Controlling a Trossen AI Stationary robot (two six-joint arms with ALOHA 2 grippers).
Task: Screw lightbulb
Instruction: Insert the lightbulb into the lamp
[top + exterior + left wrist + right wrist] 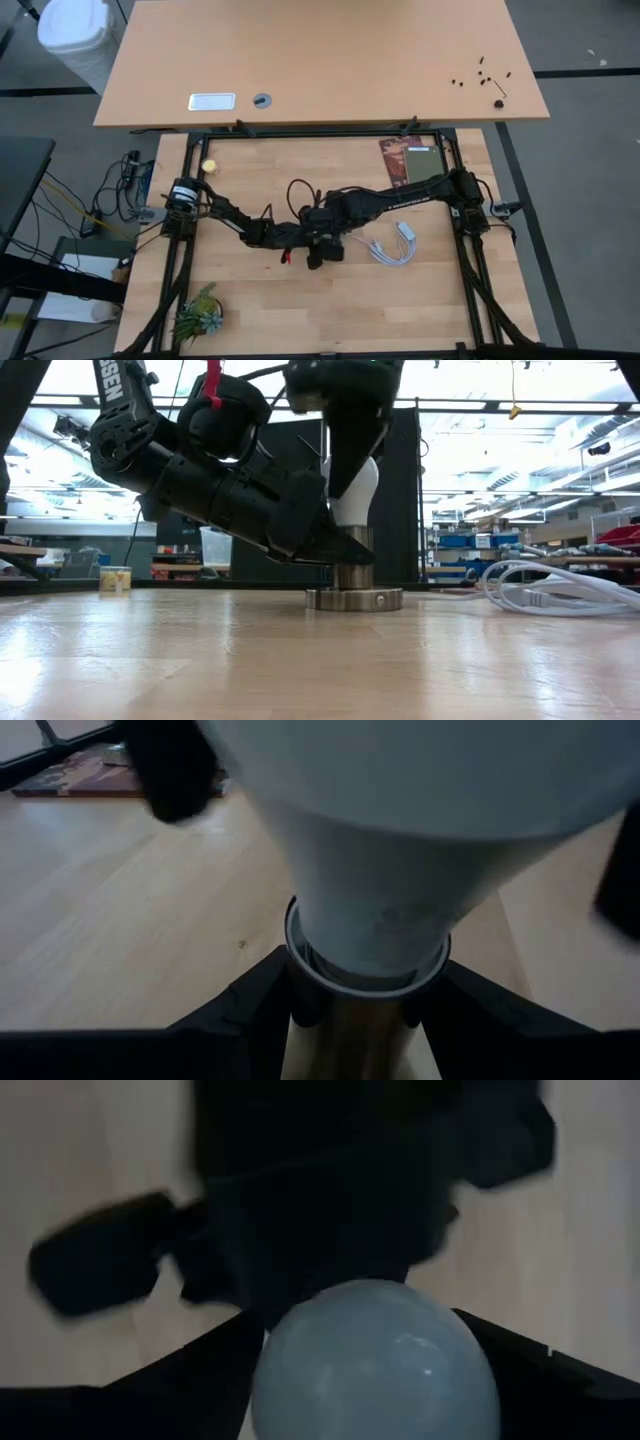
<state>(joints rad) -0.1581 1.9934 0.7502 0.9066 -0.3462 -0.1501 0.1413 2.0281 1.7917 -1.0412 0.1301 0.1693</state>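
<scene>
The white lightbulb stands upright with its narrow base in the metal socket. The socket's flat round disc rests on the wooden table. My left gripper reaches in low from the table's left and is shut on the socket's barrel, just under the bulb. My right gripper hangs over the bulb pointing down. Its open fingers stand close on either side of the dome. In the high view both grippers cover the socket. My left gripper pinches the socket's upright metal barrel between its two fingers, right below the bulb's collar. The fingers come from the table's left, slanting a little downward. The socket stands upright with its disc flat on the table.
A coiled white cable lies right of the socket, seen also in the low view. A small yellow jar sits at the far left, a green plant at the near left, and a dark booklet at the far right.
</scene>
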